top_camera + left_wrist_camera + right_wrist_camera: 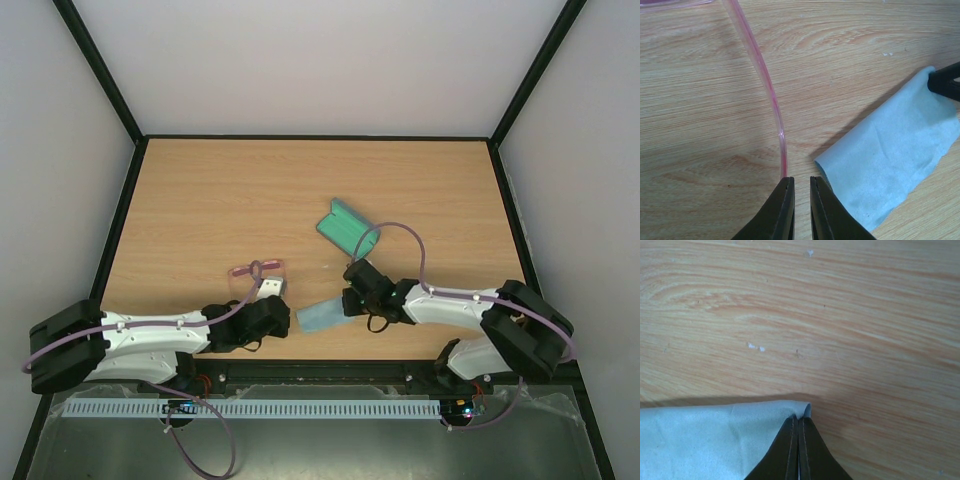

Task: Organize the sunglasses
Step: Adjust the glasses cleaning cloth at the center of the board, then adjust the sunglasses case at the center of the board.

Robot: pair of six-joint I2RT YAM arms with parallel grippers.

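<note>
Two hands: the right hand (798,419) pinches a corner of the light blue rectangular cloth (700,440); the left hand (801,179) stands barely parted, seemingly empty. Thin pink translucent sunglasses (256,272) lie by the near edge of the wooden surface (250,190), left of centre.

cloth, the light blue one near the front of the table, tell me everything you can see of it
The cloth is thin, soft-looking, matte light blue fabric with a few creases. It lies mostly flat on the wooden table, near its front edge. The right gripper is shut on one corner, bunching the fabric slightly there.
</note>
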